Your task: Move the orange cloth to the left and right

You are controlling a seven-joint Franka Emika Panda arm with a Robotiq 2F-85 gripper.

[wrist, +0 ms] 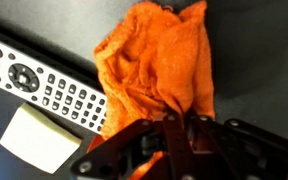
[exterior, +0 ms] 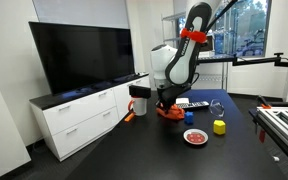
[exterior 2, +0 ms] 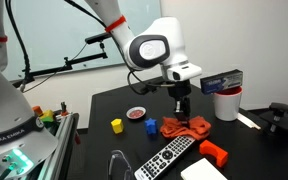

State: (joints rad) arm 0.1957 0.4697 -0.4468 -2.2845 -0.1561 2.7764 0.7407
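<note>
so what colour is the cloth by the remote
Orange, plain with no pattern; the cloth shows best in the wrist view.

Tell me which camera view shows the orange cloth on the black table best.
The wrist view: the crumpled orange terry cloth fills much of the frame, its folds clear, gathered between the fingers. In both exterior views it is only a small, distant orange patch.

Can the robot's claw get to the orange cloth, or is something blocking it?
Yes, it looks so. The gripper is right down on the orange cloth, and in the wrist view its fingers seem pinched on a fold. Nothing covers the cloth; the remote lies beside it.
</note>
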